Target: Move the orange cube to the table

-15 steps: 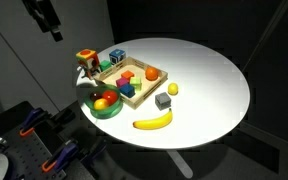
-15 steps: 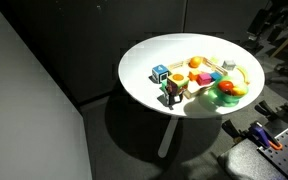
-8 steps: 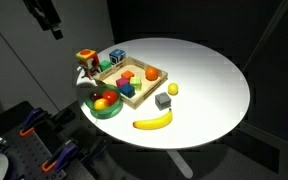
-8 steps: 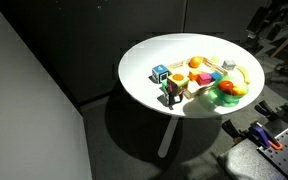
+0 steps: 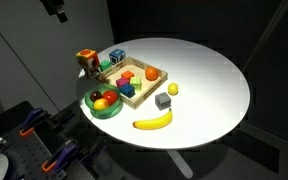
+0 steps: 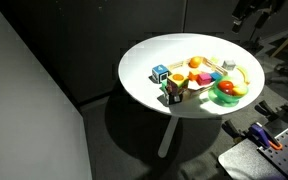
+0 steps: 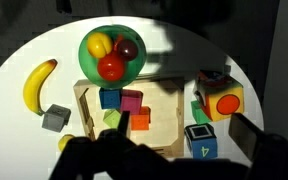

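Observation:
The orange cube point(image 7: 141, 120) lies in the wooden compartment tray point(image 7: 162, 112), beside magenta, blue and green blocks. The tray stands on the round white table point(image 5: 209, 80), also seen in both exterior views point(image 6: 144, 65). In the exterior views the cube is small but distinct from the other orange piece. My gripper point(image 7: 184, 130) is open and empty, high above the tray. Its dark fingers frame the tray's near edge in the wrist view. In the exterior views only its tip shows, at the top edge point(image 5: 54, 6) point(image 6: 249, 12).
A green bowl of round fruits point(image 7: 114, 52) point(image 5: 104, 102) stands beside the tray. A banana point(image 7: 39, 85) point(image 5: 152, 121) and a grey cube point(image 7: 54, 117) point(image 5: 163, 100) lie on the table. A blue number cube point(image 7: 199, 140) and a multicoloured toy block point(image 7: 222, 100) stand at the tray's other side.
The gripper has risen, sliding toward the top edge in both exterior views. The objects on the table have not moved.

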Motion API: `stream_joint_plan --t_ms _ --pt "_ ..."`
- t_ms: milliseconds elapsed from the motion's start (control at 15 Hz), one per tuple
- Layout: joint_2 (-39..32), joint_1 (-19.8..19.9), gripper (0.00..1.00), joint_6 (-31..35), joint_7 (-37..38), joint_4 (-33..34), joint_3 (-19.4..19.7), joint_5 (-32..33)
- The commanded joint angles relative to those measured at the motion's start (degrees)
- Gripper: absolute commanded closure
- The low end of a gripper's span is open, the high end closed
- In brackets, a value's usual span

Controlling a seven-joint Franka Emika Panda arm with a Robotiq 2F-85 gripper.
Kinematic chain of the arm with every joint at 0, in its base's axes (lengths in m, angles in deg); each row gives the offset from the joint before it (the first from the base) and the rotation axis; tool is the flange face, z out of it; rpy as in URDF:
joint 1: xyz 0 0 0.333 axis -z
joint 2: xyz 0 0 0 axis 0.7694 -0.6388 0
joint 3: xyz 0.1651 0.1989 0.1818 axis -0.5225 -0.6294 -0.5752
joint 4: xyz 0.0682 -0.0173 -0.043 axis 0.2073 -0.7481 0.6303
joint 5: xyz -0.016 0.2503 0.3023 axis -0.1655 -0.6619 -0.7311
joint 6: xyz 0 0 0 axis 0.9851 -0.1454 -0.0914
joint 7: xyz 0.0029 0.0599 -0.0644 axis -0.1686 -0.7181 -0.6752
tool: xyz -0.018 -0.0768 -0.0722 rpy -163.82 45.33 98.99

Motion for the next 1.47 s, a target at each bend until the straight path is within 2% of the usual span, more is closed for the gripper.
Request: stream_joint_plan --t_ms 0,200,667,1400 --pt "-5.54 0.65 0.00 -1.40 5.41 6.09 -2.16 0.79" --pt "-9.86 0.85 0.00 -2.17 7.95 9.96 -2.98 2.09" --pt "-20.09 0.48 0.00 -1.27 5.26 17.99 -1.68 7.76" --pt "-29.82 0.14 0.00 -4.04 -4.34 26.95 2.57 5.91"
